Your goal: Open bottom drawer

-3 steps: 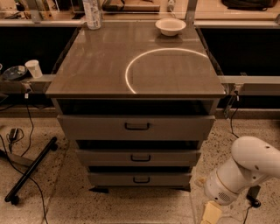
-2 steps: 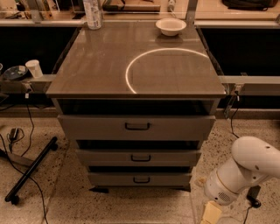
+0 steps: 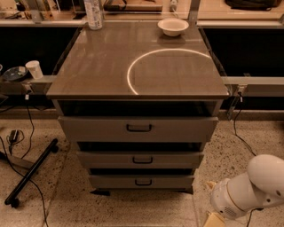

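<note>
Bare speckled floor [image 3: 133, 209] fronts the grey-brown metal bottom drawer [image 3: 142, 181]. The gripper [image 3: 214, 220] sits low at its right, apart

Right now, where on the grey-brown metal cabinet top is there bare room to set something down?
The cabinet top is bare across front and middle, bordered by the round white bowl back right and the tall bottle back left; that back edge is open between them. The gripper sits low, right of the bottom drawer.
</note>
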{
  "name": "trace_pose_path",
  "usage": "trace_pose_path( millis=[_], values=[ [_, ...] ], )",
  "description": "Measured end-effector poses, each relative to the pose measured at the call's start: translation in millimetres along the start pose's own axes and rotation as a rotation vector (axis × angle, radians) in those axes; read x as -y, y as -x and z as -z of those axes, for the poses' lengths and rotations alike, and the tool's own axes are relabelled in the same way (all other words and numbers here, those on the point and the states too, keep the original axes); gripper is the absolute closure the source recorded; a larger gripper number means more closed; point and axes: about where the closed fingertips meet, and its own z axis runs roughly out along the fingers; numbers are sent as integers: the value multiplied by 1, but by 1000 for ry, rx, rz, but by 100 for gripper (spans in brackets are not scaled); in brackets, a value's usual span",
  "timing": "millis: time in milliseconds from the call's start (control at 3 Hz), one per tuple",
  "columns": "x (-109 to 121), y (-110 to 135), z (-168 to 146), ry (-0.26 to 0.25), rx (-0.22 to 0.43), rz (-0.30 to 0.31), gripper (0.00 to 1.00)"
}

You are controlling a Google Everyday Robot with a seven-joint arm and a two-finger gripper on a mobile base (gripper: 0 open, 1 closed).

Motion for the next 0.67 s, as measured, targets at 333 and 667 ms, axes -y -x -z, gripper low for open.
trace_pose_path(
  millis=[333, 667],
  values=[
    [2, 1, 8, -107, 121, -54, 0],
    [3, -2, 11, -132, 143, -72, 0]
  ],
)
